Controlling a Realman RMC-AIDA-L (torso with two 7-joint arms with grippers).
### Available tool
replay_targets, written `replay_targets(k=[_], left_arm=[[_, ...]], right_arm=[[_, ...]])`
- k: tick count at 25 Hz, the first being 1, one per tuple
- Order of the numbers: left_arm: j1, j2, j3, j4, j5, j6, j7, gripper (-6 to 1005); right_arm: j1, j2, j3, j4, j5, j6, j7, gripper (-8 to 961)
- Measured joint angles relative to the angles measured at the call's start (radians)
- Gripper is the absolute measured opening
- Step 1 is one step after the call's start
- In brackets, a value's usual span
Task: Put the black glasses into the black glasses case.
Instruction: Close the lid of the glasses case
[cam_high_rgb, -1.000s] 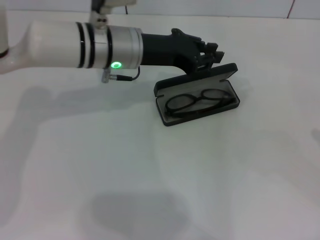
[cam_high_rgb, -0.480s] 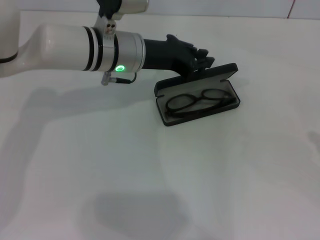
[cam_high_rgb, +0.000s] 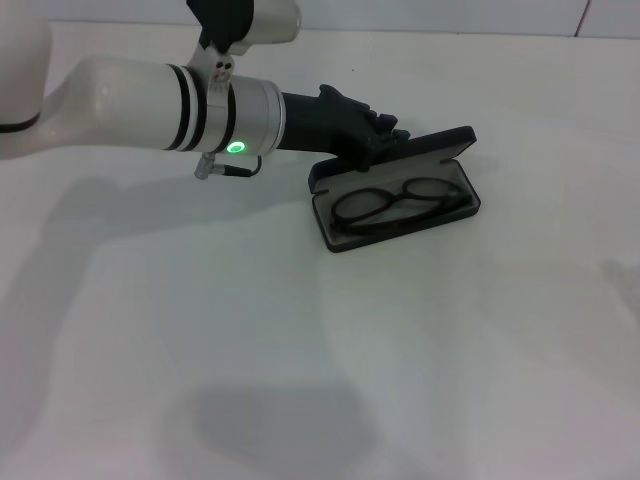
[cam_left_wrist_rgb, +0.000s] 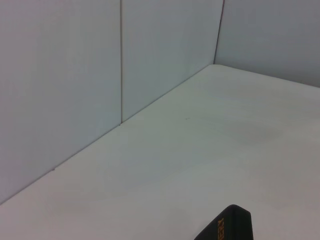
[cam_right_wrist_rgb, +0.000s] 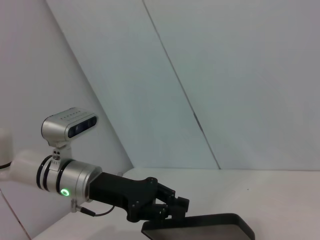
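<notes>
Left robot gripper (cam_high_rgb: 385, 138) behind the raised lid of an open glasses case on a white table (cam_high_rgb: 300, 350).

The thin black wire-framed glasses (cam_high_rgb: 398, 201) lie inside the black rectangular hard clamshell case (cam_high_rgb: 395, 190), on its grey lining. The placing looks done; the likely next move is pushing the lid down. Whether the gripper's fingers are apart or together cannot be told. Since the earlier frame the arm has drawn slightly back leftward. The right gripper is out of view.
</notes>
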Motion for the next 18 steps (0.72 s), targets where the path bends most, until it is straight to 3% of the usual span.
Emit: replay_targets(k=[18], left_arm=[[-0.020, -0.004, 0.064, -0.047, 0.001, 0.019, -0.012, 241]], right_arm=[[0.006, -0.001, 0.002, 0.051, -0.002, 0.036, -0.038, -2]])
